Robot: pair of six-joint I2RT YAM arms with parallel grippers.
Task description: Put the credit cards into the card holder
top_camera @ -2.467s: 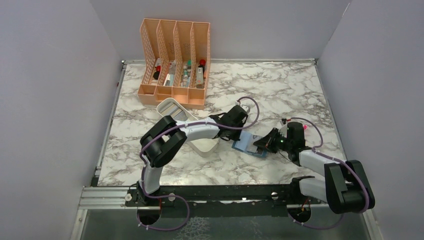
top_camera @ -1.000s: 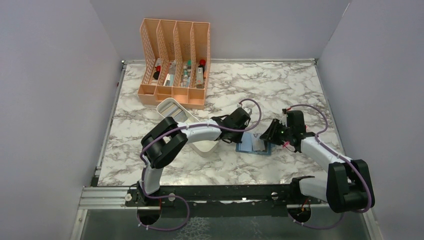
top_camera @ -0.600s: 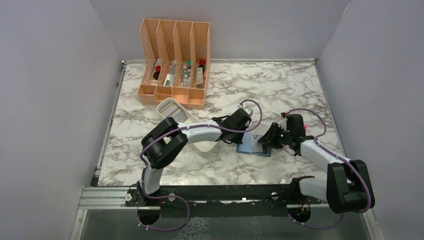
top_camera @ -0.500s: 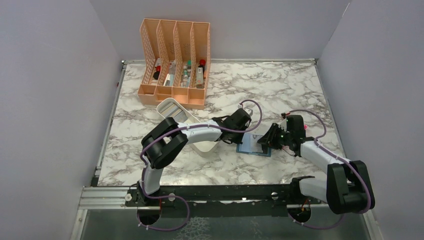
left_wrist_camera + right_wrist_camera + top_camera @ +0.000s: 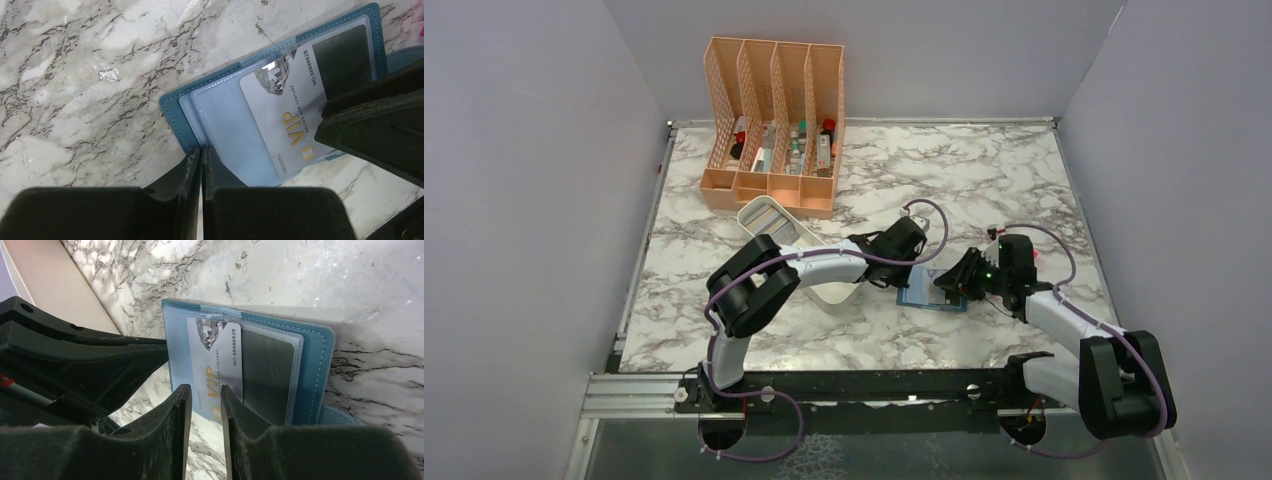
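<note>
Teal card holder [image 5: 312, 380] edge meets clenched left gripper [image 5: 201, 150]; right gripper [image 5: 206, 390] parted over card [image 5: 215, 365].

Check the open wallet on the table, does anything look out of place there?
No: the silver VIP card is wholly within the card holder. Neither end juts past the holder's edge.

Your left gripper [image 5: 201, 151] sits at bottom centre, fingers squeezed together, tips right at the lower-left edge of the open holder [image 5: 175, 117]. The holder lies slanted on the marble table [image 5: 75, 75], running toward the upper right. A silver VIP card [image 5: 285, 115] lies across its clear sleeve. The right gripper [image 5: 322, 120] covers that card's lower-right end.
</note>
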